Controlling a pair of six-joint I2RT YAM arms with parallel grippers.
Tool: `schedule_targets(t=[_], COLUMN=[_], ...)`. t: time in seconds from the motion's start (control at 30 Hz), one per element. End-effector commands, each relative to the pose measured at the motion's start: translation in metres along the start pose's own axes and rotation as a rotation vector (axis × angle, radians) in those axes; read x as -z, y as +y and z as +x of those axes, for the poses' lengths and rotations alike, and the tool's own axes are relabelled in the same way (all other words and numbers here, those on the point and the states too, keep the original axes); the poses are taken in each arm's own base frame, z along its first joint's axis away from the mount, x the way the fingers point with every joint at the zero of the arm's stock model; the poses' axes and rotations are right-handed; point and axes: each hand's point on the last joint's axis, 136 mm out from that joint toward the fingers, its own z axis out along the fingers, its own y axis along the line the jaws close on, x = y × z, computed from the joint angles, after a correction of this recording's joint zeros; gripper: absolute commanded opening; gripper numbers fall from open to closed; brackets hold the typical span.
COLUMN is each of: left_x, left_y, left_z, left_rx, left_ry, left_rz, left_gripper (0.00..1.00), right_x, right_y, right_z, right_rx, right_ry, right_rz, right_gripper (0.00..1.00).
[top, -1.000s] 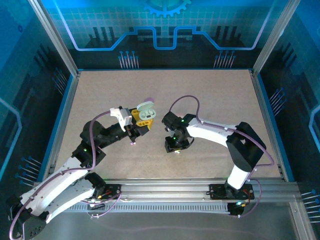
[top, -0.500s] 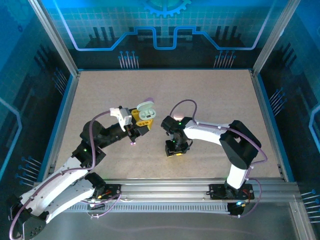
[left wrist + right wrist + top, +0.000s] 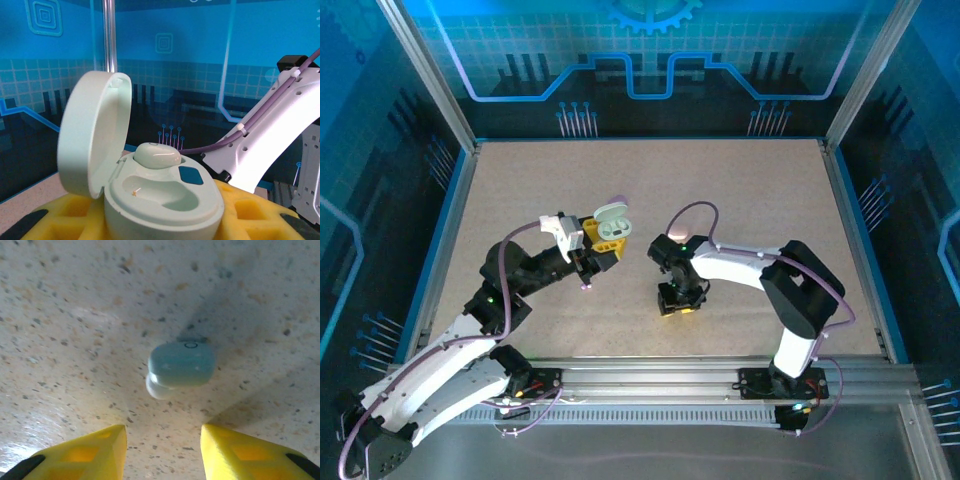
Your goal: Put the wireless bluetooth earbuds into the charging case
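right gripper (image 3: 162, 437) hangs low over the table (image 3: 70, 310), yellow fingers (image 3: 95, 450) spread w/ nothing btwn them. the loose mint bud (image 3: 181, 365) lies on the table just ahead of the gap, not yet bracketed. step in hand looks like the pick: push fwd til the bud sits centred btwn the pads, drop close to the table, close slow. it's small + rounded, so prob squirts out if pinched off-centre. farther out, left gripper (image 3: 603, 245) is clamped on the open mint case (image 3: 165, 205), lid (image 3: 92, 135) up, a seated bud (image 3: 156, 155) in the back socket, near socket (image 3: 160, 192) empty. vs a sec ago: right gripper is nearer the bases, fingers wider; left arm + case unmoved.
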Motion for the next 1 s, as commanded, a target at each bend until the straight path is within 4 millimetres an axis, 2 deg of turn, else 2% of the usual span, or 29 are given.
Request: schedule_targets(t=[0.0,0.2,0.47,0.67,0.97], left_x=[0.000,-0.001,-0.001,0.000,-0.001], left_y=[-0.007,-0.007,-0.007,-0.006,-0.006], left_z=[-0.016,-0.017,-0.017,-0.018,-0.016], left_rx=[-0.015,-0.014,-0.016,-0.020,-0.017], left_ry=[-0.050,-0.051,-0.048,-0.048,-0.045], left_rz=[0.029,0.033,0.029,0.026,0.025], left_gripper=[0.25,0.25,0.25,0.25,0.25], right_x=[0.008,0.016,0.010,0.003,0.003], right_y=[-0.015,-0.003,0.009,0.001,0.006], right_z=[0.001,-0.016,-0.033,-0.039,-0.050], right_rx=[-0.024,-0.012,-0.025,-0.058,-0.024], right_ry=[-0.017,-0.058,-0.057,-0.049,-0.062], right_rz=[0.025,-0.014,-0.041,-0.005,-0.002], right_gripper=[0.45,0.46,0.47,0.47,0.45])
